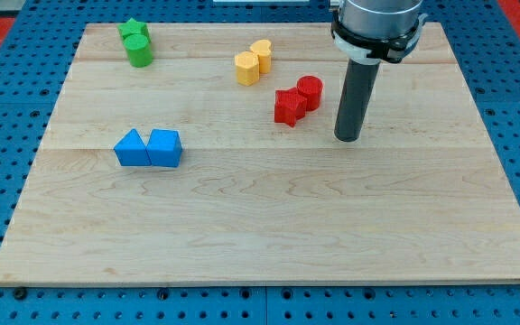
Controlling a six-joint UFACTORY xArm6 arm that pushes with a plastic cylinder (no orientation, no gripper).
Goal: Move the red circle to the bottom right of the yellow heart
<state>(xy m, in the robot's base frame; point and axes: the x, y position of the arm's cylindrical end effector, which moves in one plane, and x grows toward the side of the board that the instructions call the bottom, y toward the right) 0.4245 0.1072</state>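
Note:
The red circle [311, 91] stands on the wooden board, touching a red star [288, 107] at its lower left. The yellow heart [262, 55] is up and to the left of it, touching a yellow hexagon [246, 69]. My tip [348, 138] rests on the board to the right of and slightly below the red circle, a short gap apart from it.
A green star [133, 31] and a green circle [139, 51] sit together at the view's top left. A blue triangle [131, 150] and a blue cube [164, 148] sit side by side at the left. The board's edge [269, 283] borders blue pegboard.

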